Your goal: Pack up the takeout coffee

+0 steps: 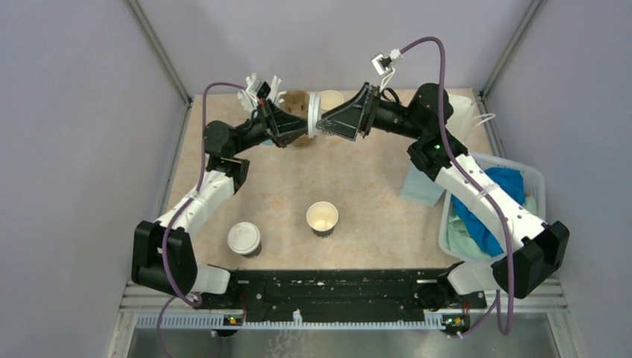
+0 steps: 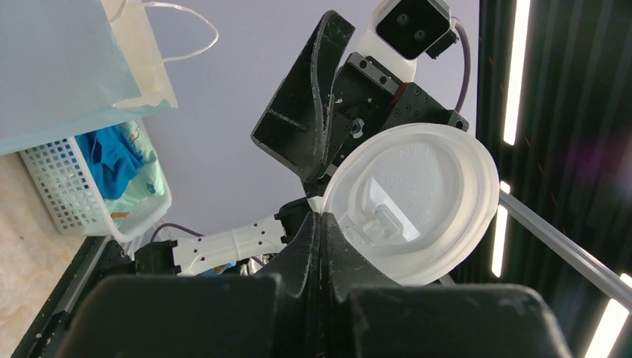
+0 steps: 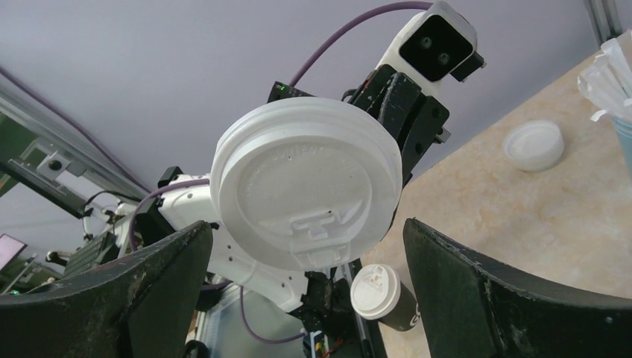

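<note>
Top external is showing the counter [image 1: 373, 216] bearing one capped cup [image 1: 244, 239] and one open cup [image 1: 322, 218]. Above its far side the left pincer [image 2: 320, 224] is pinching a white lid [image 2: 417, 201] by its rim, the right pincer [image 3: 305, 226] gaping just beside it: likely a handover, needing the right's closing next.

Capped cup [image 1: 244, 239] left of open cup [image 1: 322, 218]; basket [image 1: 538, 181] at right.

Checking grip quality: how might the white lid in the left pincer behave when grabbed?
The lid looks thin moulded plastic: probably light, flexing if squeezed. Pinched only at its rim by the left pincer, it may pivot when nudged.
</note>
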